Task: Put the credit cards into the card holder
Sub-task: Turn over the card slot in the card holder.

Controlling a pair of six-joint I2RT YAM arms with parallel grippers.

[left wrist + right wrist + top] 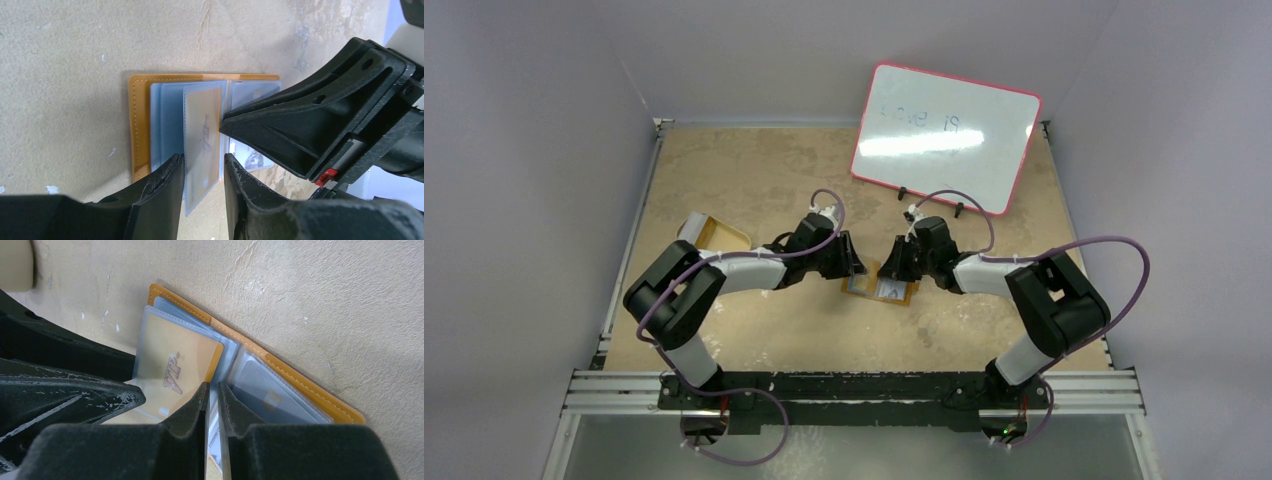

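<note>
Card holder (139, 125) lies open and flat on the table (754, 170), midway between the left and right edges and somewhat nearer the near edge than the far one. Its orange leather cover faces down and its clear plastic sleeves are fanned upward.

The two arms meet over it from either side. The left gripper (202, 162) has its jaws narrowly apart, with a raised sleeve leaf (202, 125) between them. Whether the fingers press on that leaf cannot be told. The leaf carries a tan VIP card (175, 375).

The right gripper (212, 387) has its jaws almost together, their tips pressed down on the holder by its middle fold. A whitish credit card with dark marks lies in the sleeve on the holder's right half.

A pink-framed whiteboard (944, 135) stands at the far right corner. A beige tray (716, 232) rests near the left edge.
</note>
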